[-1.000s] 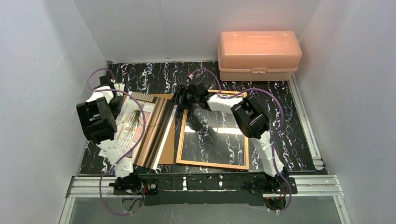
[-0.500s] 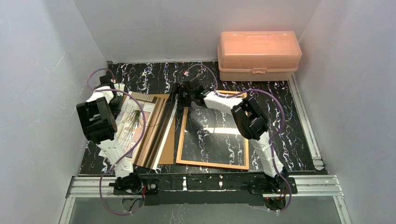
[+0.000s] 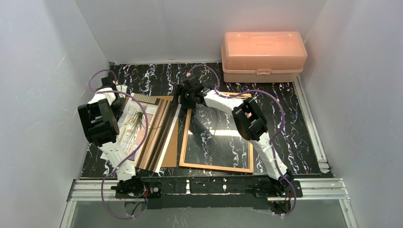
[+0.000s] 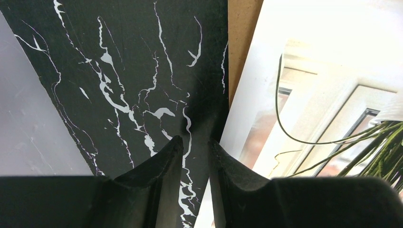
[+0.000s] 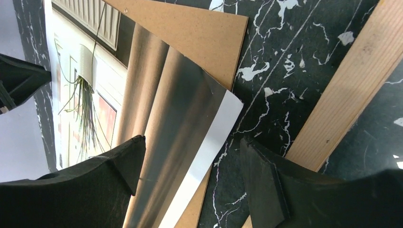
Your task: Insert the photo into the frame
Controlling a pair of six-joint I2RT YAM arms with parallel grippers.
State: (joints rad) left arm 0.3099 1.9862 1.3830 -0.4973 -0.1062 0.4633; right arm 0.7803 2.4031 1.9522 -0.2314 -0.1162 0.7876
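Photo [image 3: 157, 137] outside frame [image 3: 214, 166], on board [image 5: 190, 28]; left gripper [image 4: 196, 140] slightly apart, right gripper [image 5: 191, 142] wide apart; box [image 3: 263, 50] shut.

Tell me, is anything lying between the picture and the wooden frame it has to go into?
Nothing visible does. The photo lies on a brown board just left of the frame, with only bare tabletop between them. The open right gripper hovers over the photo's corner.

Bare black marbled tabletop [image 3: 152, 76] along the far edge, translucent pink plastic box [image 3: 263, 56] filling the far-right corner, white enclosure walls [image 3: 43, 71] close on either side.
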